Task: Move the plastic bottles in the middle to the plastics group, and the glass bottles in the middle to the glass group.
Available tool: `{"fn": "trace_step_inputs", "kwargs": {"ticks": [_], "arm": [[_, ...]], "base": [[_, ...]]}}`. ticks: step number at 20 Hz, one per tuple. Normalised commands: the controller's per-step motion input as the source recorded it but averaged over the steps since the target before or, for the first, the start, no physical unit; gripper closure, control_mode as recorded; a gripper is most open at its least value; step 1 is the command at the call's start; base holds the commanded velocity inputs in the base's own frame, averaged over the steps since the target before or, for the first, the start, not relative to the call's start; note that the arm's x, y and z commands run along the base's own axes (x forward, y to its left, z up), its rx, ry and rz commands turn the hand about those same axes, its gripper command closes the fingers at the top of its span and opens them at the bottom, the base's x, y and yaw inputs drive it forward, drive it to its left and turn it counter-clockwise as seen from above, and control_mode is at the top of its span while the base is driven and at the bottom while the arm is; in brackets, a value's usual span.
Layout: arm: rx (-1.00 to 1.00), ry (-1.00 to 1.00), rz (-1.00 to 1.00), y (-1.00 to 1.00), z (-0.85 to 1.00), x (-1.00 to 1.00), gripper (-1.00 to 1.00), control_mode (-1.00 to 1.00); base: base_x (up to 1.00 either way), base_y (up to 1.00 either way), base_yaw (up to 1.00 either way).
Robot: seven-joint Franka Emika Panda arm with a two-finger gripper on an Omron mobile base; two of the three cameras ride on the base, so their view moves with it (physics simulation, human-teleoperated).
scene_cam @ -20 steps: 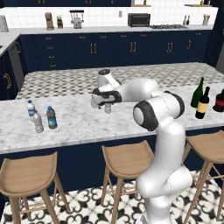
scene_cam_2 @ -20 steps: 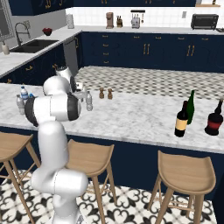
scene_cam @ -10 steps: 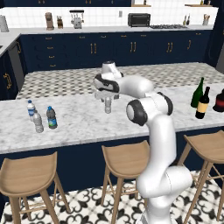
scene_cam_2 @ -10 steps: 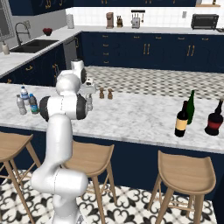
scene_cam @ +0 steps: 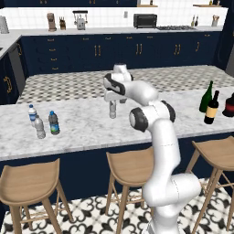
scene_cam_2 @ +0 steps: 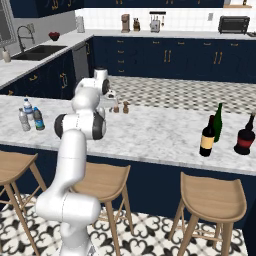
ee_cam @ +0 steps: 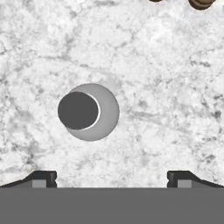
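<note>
This is a home kitchen, rendered rather than filmed. Dark navy cabinets [scene_cam: 96,50] with brass handles run along the back wall under a white tiled backsplash [scene_cam: 109,17]. A toaster oven [scene_cam: 145,20], a knife block [scene_cam: 51,20] and a gas hob [scene_cam: 176,28] sit on the rear counter, and a sink with a tall tap [scene_cam_2: 25,40] occupies the side run in the right base view. A long white marble worktop [scene_cam: 87,125] forms a breakfast bar, with wooden stools [scene_cam: 130,167] tucked beneath it. The floor [scene_cam: 91,217] carries black-and-white patterned tiles. Wine bottles [scene_cam_2: 210,135] and small water bottles [scene_cam: 43,123] stand on the marble, as do small salt and pepper shakers [scene_cam_2: 121,107].
</note>
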Motion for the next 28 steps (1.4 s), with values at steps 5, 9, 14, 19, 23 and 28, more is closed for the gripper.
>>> {"fn": "trace_step_inputs", "kwargs": {"ticks": [5,9,14,19,23,28], "arm": [[0.07,-0.20,0.00,-0.01,-0.26,-0.33,-1.00,-1.00],[0.09,-0.32,0.00,-0.11,-0.02,-0.72,-1.00,-1.00],[0.07,-0.31,0.00,-0.13,-0.04,-0.74,-1.00,-1.00],[0.03,-0.29,0.00,-0.04,-0.21,-0.59,-1.00,-1.00],[-0.05,-0.04,0.00,0.11,0.07,0.10,-1.00,-1.00],[-0.02,0.08,0.00,0.03,0.05,0.25,-1.00,-1.00]], "base": [[0.00,0.00,0.00],[0.00,0.00,0.00],[0.00,0.00,0.00],[0.00,0.00,0.00],[0.00,0.00,0.00],[0.00,0.00,0.00]]}}
